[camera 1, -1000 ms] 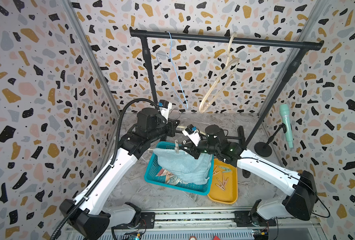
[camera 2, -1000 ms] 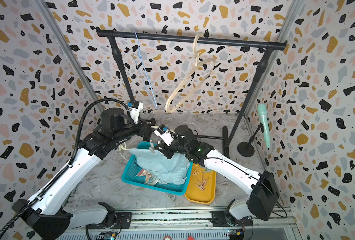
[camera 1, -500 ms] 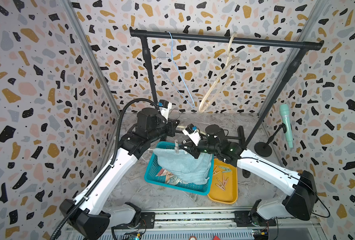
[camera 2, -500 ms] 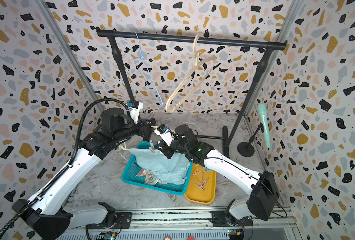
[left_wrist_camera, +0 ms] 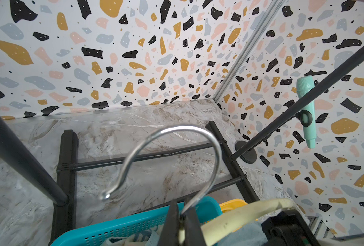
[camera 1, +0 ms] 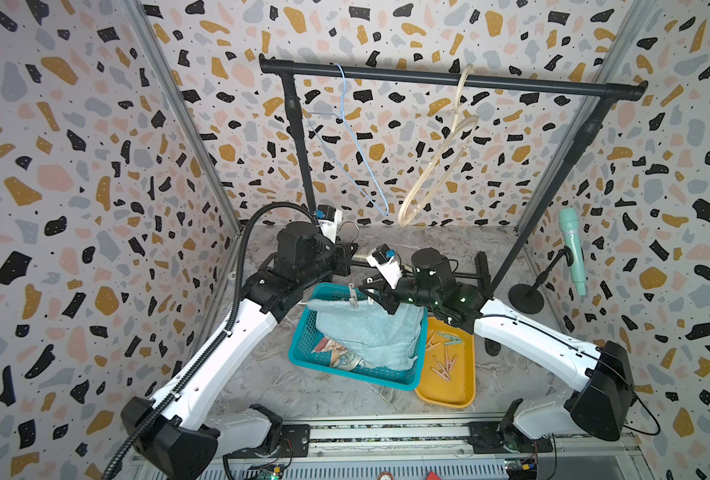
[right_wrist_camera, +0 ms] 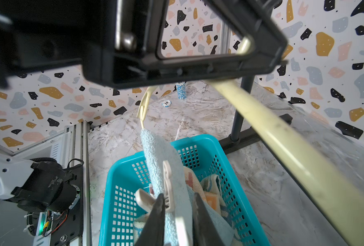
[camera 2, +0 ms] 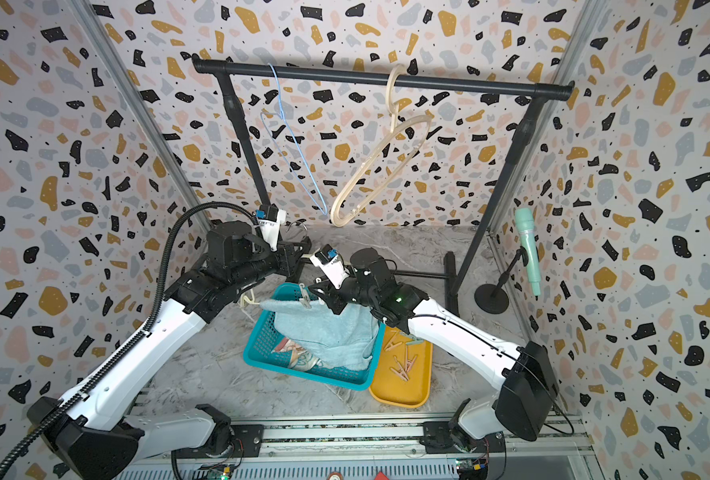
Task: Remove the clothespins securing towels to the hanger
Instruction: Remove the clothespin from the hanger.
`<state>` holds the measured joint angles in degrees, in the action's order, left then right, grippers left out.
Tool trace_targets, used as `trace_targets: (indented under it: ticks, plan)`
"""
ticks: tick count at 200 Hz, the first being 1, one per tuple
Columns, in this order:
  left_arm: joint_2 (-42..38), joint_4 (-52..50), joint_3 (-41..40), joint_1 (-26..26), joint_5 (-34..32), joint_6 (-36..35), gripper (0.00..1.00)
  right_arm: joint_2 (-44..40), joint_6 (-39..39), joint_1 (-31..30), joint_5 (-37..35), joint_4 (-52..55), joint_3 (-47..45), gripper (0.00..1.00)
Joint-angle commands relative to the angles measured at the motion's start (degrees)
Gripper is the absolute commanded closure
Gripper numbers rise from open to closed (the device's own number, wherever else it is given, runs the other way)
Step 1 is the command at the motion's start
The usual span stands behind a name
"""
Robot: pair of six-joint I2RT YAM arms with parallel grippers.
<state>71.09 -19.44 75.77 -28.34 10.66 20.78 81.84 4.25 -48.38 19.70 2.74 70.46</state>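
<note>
I take the teal basket [camera 1: 301, 340] on the counter [camera 1: 262, 374] as my mark. My left fingers [left_wrist_camera: 172, 225] are clamped tight on the shank of the steel hook [left_wrist_camera: 183, 128] of the cream hanger [right_wrist_camera: 283, 147], which is held above the basket's far rim. One arm of the hanger runs crosswise over that rim. The light-blue towel [camera 1: 370, 328] is folded over that arm and hangs down into the basket, covering most of a striped orange-and-blue towel [camera 1: 330, 349]. Any lettering on the striped towel is too crumpled for me to read. The white clothespin [right_wrist_camera: 168, 183] sits on the light-blue towel's top fold above the basket's far rim. Its long axis lies in line with my right fingers [right_wrist_camera: 155, 221], with the jaw end away from them biting the fold and the handle end toward them. Those fingers stand narrow on either side of the handles and seem to be pinching them, though the near view is blurred there. Just beside the basket, on my right arm's side, the yellow tray [camera 1: 445, 395] holds loose clothespins [camera 1: 440, 361]. They are pink, orange and one mint green, lying flat and pointing different ways. Beyond the basket a chip [right_wrist_camera: 166, 103] on the counter reads "10".
</note>
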Motion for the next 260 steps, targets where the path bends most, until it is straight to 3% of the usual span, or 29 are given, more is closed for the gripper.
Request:
trace_targets:
  ticks: [1, 155, 260]
  plan:
    - [-1.39, 5.73, -0.18, -0.23, -1.05, 1.5, 1.0, -2.17, 0.67, -0.04, -0.63, -1.49, 0.75, 1.0]
    - [-2.96, 9.14, -0.4, -0.23, -4.6, 1.83, 1.0, -12.1, 4.58, -0.05, -2.75, -2.37, -7.13, 1.0]
    - [-3.58, 9.66, -0.17, -0.23, -6.11, 0.68, 1.0, -25.32, 11.27, 0.04, -14.58, 1.55, -16.65, 1.0]
